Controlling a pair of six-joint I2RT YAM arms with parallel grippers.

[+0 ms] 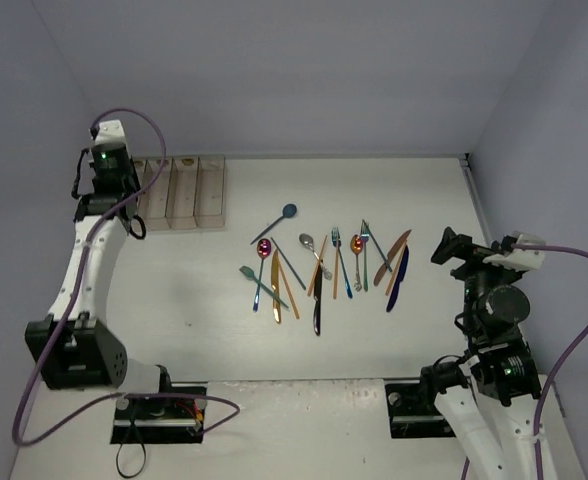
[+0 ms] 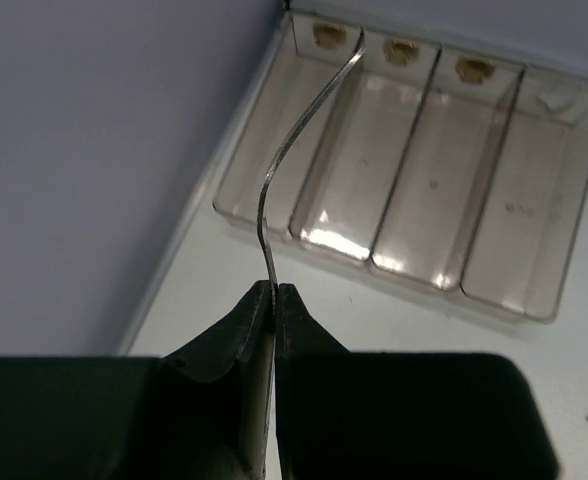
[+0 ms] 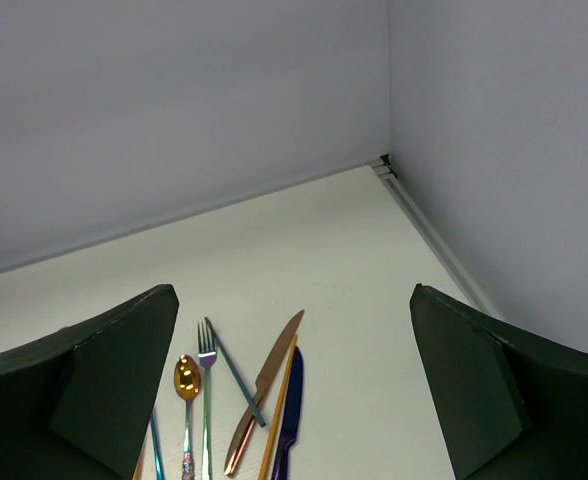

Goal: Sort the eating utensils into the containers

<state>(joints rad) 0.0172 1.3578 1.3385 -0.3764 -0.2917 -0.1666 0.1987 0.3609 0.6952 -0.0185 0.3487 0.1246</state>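
Note:
My left gripper (image 2: 275, 290) is shut on the handle end of a thin silver utensil (image 2: 274, 170), seen edge-on. The utensil curves up over the leftmost of the four joined clear containers (image 2: 414, 282), which show nothing inside. In the top view this gripper (image 1: 114, 195) hangs at the left end of the containers (image 1: 184, 190). The other eating utensils (image 1: 319, 265) lie spread on the middle of the table. My right gripper (image 3: 294, 390) is open and holds nothing, above a copper knife (image 3: 264, 395) and a blue knife (image 3: 292, 410).
The left wall runs close beside the containers. The right wall and a floor rail (image 3: 429, 235) border the table beyond the right gripper (image 1: 454, 250). A teal spoon (image 1: 289, 211) lies nearest the containers, a black knife (image 1: 317, 300) nearest the arms.

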